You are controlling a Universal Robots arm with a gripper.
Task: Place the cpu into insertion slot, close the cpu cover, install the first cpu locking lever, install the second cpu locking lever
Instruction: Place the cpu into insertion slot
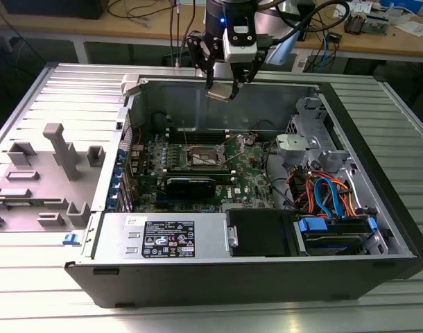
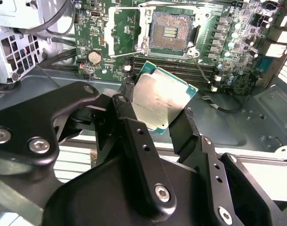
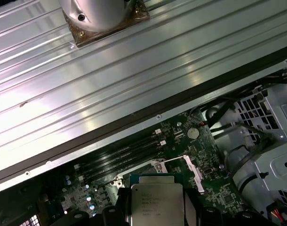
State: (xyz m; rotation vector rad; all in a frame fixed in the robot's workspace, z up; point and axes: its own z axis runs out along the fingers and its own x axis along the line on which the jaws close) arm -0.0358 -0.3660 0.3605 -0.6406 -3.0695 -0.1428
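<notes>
Second wrist view — pincer clamps one cpu (tilted); one insertion slot uncovered.

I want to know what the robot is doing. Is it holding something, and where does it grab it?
It holds the chip by two opposite edges, between its fingers.

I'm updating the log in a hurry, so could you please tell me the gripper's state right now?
Gripper: half open, holding the cpu by its edges above the computer case.
</notes>
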